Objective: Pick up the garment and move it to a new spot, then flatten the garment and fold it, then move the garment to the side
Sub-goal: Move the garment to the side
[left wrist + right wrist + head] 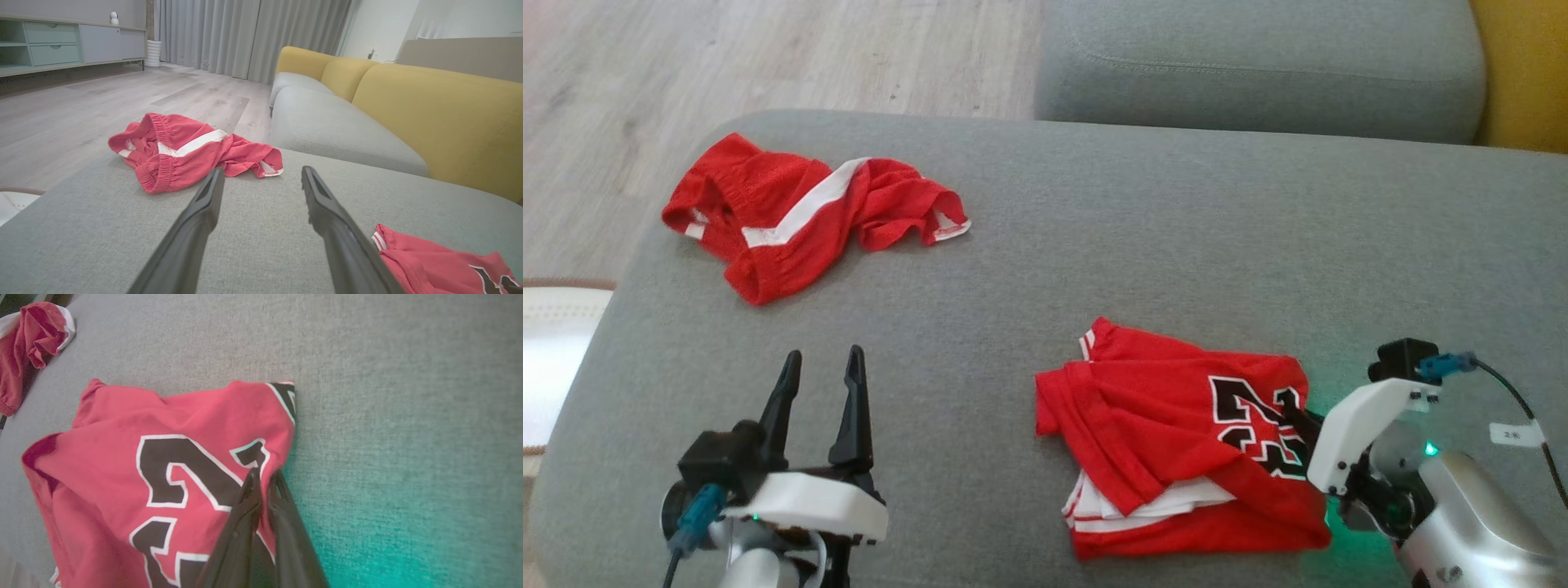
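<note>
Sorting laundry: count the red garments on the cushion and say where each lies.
2. The red shorts lie crumpled at far left; the numbered jersey lies folded at near right. Its layers could hide another.

Two red garments, two grippers, five cushions.
The garments are one jersey (pixel 1143 408) bearing two black digits and one pair of shorts (pixel 792 212) with one broad white stripe. There are two grippers, the left gripper (pixel 821 355) and the right gripper (pixel 263 473), each with two dark fingers, four fingers in all. Two grey cushions are clear to see: the wide cushion (pixel 1176 245) under both garments and one seat cushion (pixel 1258 57) beyond it. Three yellow back cushions (pixel 441 122) stand in a row. Along the far wall are one cabinet (pixel 110 43) with two drawers (pixel 51 32), one curtain (pixel 245 36), one white ribbed vase (pixel 153 53) and one small white device (pixel 114 17) on the cabinet top.
</note>
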Robot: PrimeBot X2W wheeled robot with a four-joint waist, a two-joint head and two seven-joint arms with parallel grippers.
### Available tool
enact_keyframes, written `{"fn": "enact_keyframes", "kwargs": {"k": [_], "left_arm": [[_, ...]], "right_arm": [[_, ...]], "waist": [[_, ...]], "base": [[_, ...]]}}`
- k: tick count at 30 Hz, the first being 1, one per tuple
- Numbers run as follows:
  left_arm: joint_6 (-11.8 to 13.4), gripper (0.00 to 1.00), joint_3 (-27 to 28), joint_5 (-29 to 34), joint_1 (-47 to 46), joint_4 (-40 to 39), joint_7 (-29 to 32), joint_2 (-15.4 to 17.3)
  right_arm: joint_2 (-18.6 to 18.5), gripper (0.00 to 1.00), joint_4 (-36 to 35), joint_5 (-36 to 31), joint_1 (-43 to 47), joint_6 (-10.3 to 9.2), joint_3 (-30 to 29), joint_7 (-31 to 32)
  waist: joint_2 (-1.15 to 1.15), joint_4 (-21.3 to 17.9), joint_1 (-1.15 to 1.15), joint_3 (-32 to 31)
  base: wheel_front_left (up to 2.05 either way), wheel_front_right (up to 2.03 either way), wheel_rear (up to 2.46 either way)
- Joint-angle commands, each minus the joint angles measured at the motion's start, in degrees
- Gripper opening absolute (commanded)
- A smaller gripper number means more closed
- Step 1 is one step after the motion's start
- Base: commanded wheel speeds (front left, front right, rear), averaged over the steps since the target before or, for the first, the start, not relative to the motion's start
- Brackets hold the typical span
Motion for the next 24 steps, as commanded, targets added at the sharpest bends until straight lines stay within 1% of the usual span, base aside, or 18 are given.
{"fn": "enact_keyframes", "kwargs": {"k": [1,3,6,12,13,17,20,24], "left_arm": [[0.3,1.0,1.9,0.4,-2.7,-2.0,-0.5,0.0],[0.2,1.0,1.8,0.1,-2.6,-2.2,-0.5,0.0],[0.1,1.0,1.1,-0.6,-2.7,-2.3,-0.5,0.0],[0.6,1.0,-1.3,-1.7,-3.4,-3.1,-0.5,0.0],[0.6,1.0,-1.3,-1.7,-3.4,-3.1,-0.5,0.0],[0.9,1.0,-2.8,-2.2,-4.5,-3.7,-0.5,0.0],[1.1,1.0,-4.0,-2.3,-6.1,-4.0,-0.5,0.0],[1.3,1.0,-5.3,-1.8,-8.7,-4.0,-0.5,0.0]], "right_arm": [[-0.6,0.0,-2.3,0.4,-2.8,0.43,1.4,-1.1],[-1.4,0.0,-3.7,0.6,-4.8,0.43,2.4,-1.3],[-3.4,0.0,-6.1,0.7,-8.5,0.43,4.4,0.0],[-9.1,0.0,-10.0,0.1,-16.1,0.43,8.9,4.4],[-9.1,0.0,-10.0,0.1,-16.1,0.43,8.9,4.4],[-13.0,0.0,-11.5,-0.1,-20.7,0.43,10.8,5.8],[-15.9,0.0,-12.2,0.1,-23.9,0.43,12.3,5.2],[-18.9,0.0,-12.1,1.0,-27.8,0.43,14.3,1.3]], "waist": [[0.0,-1.0,0.0,-0.4],[0.0,-2.2,0.0,-0.8],[0.0,-4.5,0.0,-0.9],[0.0,-9.7,0.0,0.0],[0.0,-9.7,0.0,0.0],[0.0,-12.9,0.0,2.0],[0.0,-15.0,0.0,4.5],[0.0,-17.5,0.0,8.8]], "base": [[0.0,0.0,0.0],[0.0,0.0,0.0],[0.0,0.0,0.0],[0.0,0.0,0.0],[0.0,0.0,0.0],[0.0,0.0,0.0],[0.0,0.0,0.0],[0.0,0.0,0.0]]}}
